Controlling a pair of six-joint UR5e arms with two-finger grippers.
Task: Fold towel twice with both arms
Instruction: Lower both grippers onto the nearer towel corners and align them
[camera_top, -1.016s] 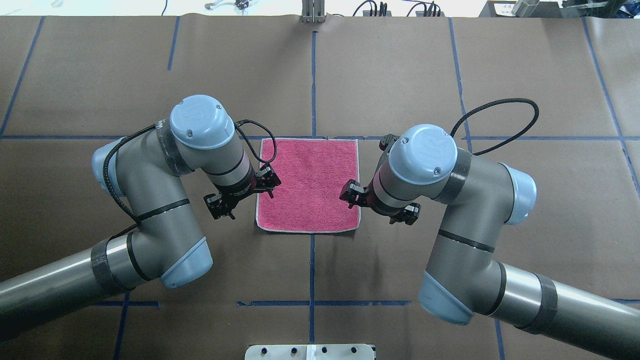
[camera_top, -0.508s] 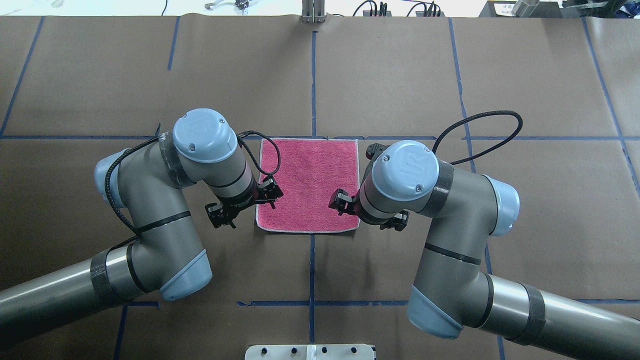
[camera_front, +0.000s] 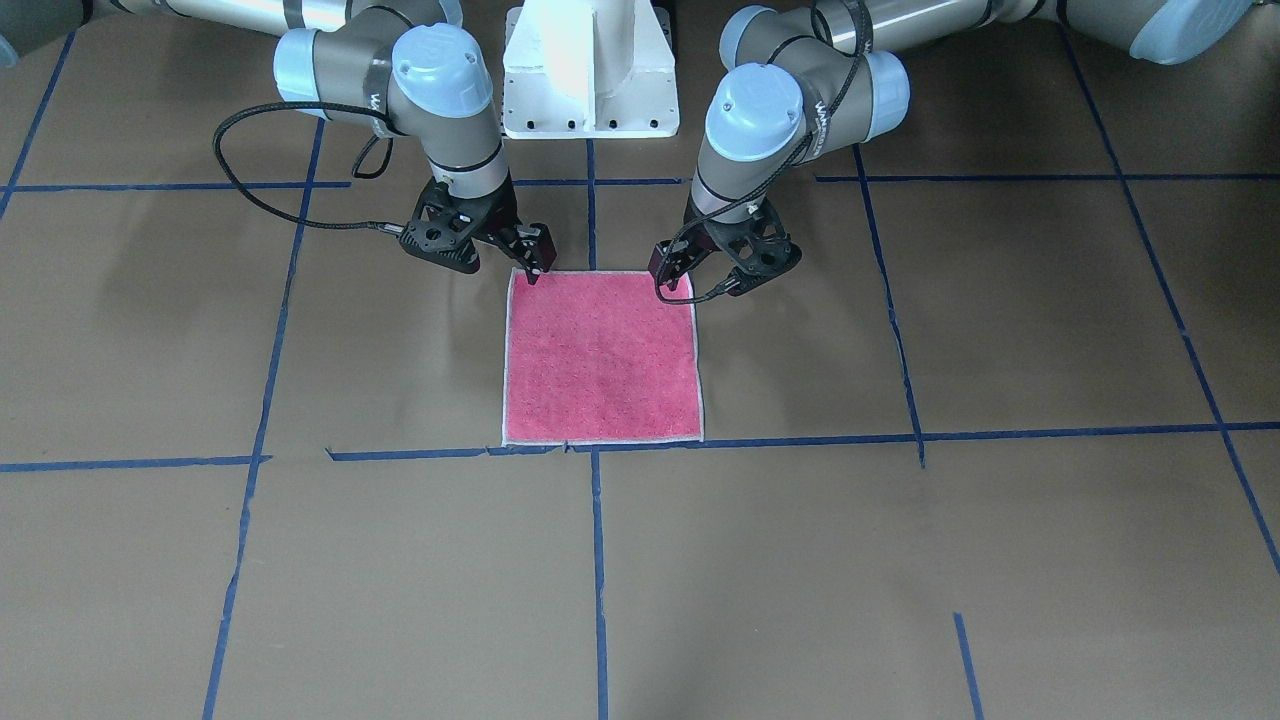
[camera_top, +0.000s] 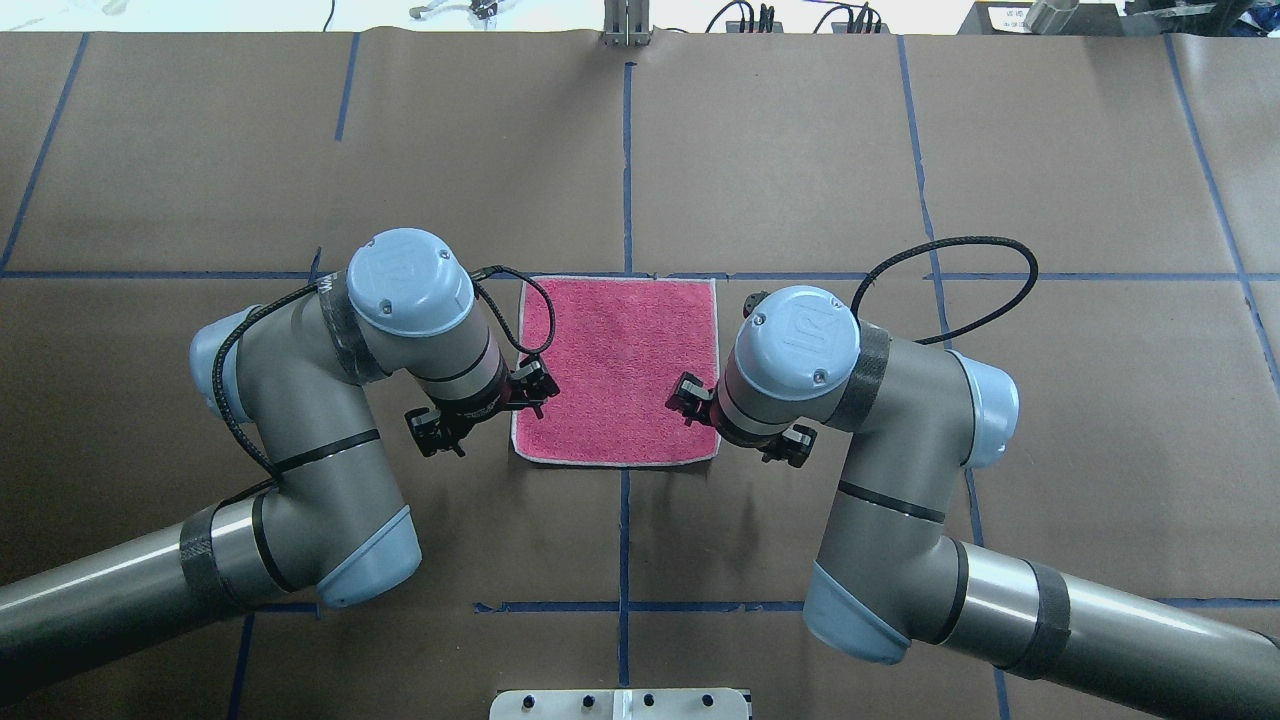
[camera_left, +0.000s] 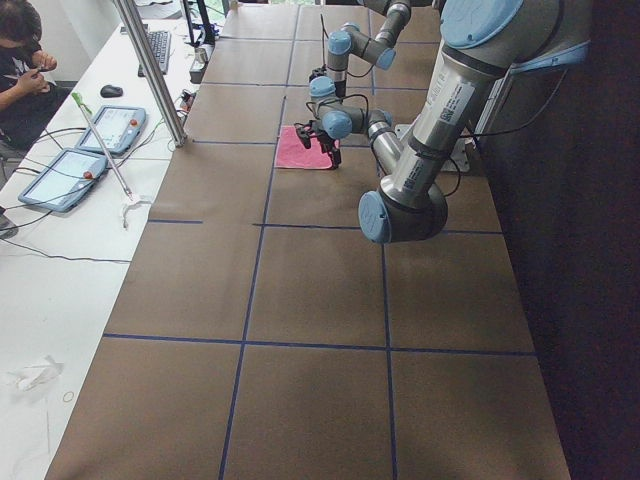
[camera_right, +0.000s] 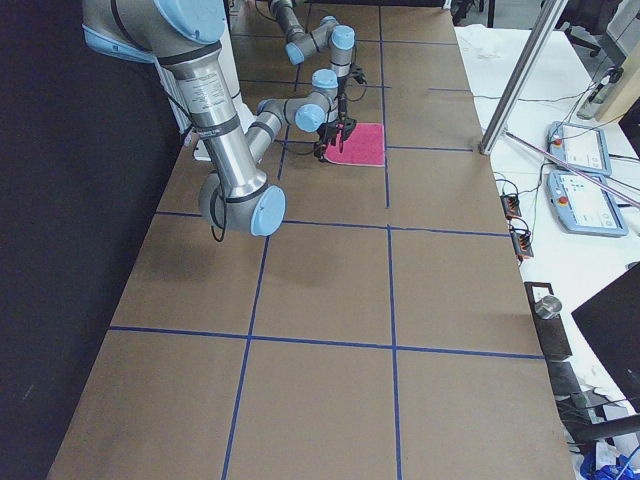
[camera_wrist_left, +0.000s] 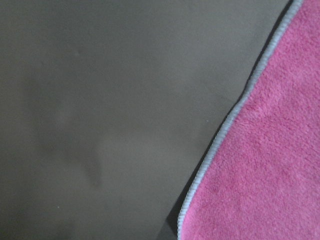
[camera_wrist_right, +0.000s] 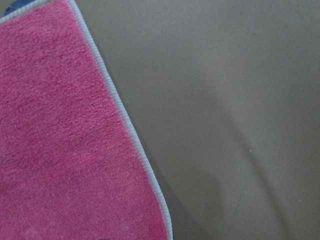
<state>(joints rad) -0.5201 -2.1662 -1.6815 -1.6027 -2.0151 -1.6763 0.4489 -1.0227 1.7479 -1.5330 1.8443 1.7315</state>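
The towel (camera_top: 620, 365) lies flat on the brown paper, pink-red face up, whitish edge all round; it also shows in the front view (camera_front: 600, 355). My left gripper (camera_top: 483, 410) is open, low at the towel's near left corner, one finger over the towel's edge and the other off it. My right gripper (camera_top: 738, 418) is open at the near right corner, standing the same way. In the front view the left gripper (camera_front: 705, 280) and right gripper (camera_front: 488, 262) flank the robot-side edge. The wrist views show only the towel's edge (camera_wrist_left: 220, 135) (camera_wrist_right: 120, 115), no fingers.
The white pedestal (camera_front: 590, 70) stands behind the towel on the robot's side. Blue tape lines (camera_top: 625, 170) grid the brown paper. A metal pole (camera_left: 150, 70) and tablets (camera_left: 60, 175) stand on the operators' bench, where a person sits.
Both wrists have shifted toward the towel's robot-side corners; the right arm moved inward to the left. The towel has not moved.
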